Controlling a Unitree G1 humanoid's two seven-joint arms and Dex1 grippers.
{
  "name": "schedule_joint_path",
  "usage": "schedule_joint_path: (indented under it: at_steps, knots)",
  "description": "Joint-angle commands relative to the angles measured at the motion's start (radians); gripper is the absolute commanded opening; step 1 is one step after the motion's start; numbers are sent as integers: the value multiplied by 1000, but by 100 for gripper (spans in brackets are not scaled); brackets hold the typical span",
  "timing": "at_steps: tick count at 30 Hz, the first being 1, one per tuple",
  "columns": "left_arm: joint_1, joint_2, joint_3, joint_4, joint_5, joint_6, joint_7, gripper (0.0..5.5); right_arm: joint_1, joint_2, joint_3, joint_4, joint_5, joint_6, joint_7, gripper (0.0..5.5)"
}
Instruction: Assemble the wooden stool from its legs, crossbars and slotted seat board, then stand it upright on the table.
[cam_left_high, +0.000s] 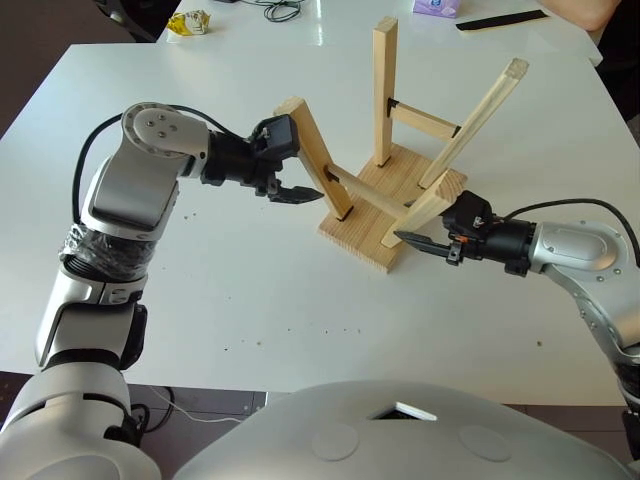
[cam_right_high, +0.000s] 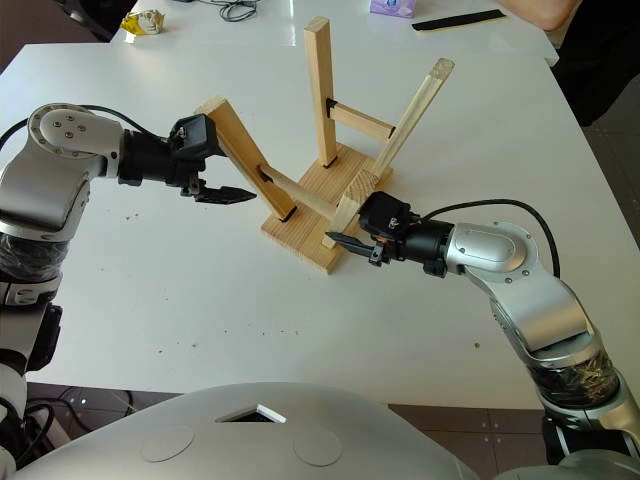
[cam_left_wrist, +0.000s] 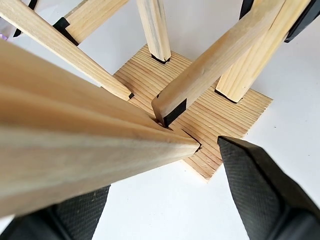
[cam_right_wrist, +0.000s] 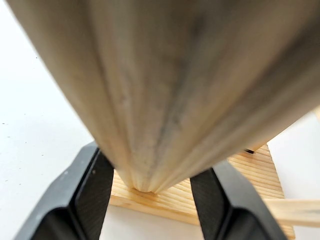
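The wooden stool stands upside down on the white table, its slotted seat board (cam_left_high: 362, 245) flat and its legs pointing up. Crossbars (cam_left_high: 425, 122) join the legs. My left gripper (cam_left_high: 295, 193) is at the slanted left leg (cam_left_high: 315, 155). The left wrist view shows its fingers (cam_left_wrist: 260, 190) open with that leg between them and a gap on one side. My right gripper (cam_left_high: 420, 240) is low at the front leg (cam_left_high: 425, 205), by the seat's right corner. In the right wrist view its fingers (cam_right_wrist: 92, 195) are shut on that leg (cam_right_wrist: 150, 100).
The back leg (cam_left_high: 385, 90) stands upright and the right leg (cam_left_high: 482, 112) leans outward. A yellow wrapper (cam_left_high: 190, 22), a purple box (cam_left_high: 437, 7) and a black strip (cam_left_high: 500, 20) lie on the far table. Open tabletop (cam_left_high: 250, 300) lies in front of the stool.
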Motion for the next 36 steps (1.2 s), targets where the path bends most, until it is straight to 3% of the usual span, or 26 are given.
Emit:
schedule_joint_path:
  at_steps: [1, 4, 5, 13, 22, 36]
  knots:
    - [-88, -151, -51, -203, -202, -55, -99, 357, 18, -21, 36, 21, -15, 5, 38, 215]
    - [-69, -145, -32, -251, -229, -27, -92, 357, 12, -29, -7, 36, 5, 10, 51, 215]
    - [-62, -144, -28, -263, -234, -20, -90, 357, 8, -30, -17, 41, 14, 12, 58, 251]
    - [-33, -146, -20, -290, -230, -9, -72, 357, 48, -93, -48, 87, 10, -8, 143, 369]
    - [29, -112, 3, -334, -247, -10, -56, 357, 157, -275, -76, 223, -89, -150, 331, 372]
    - [153, 28, 13, -313, -219, -169, -84, 357, 62, -162, -74, 341, -201, -215, 206, 372]
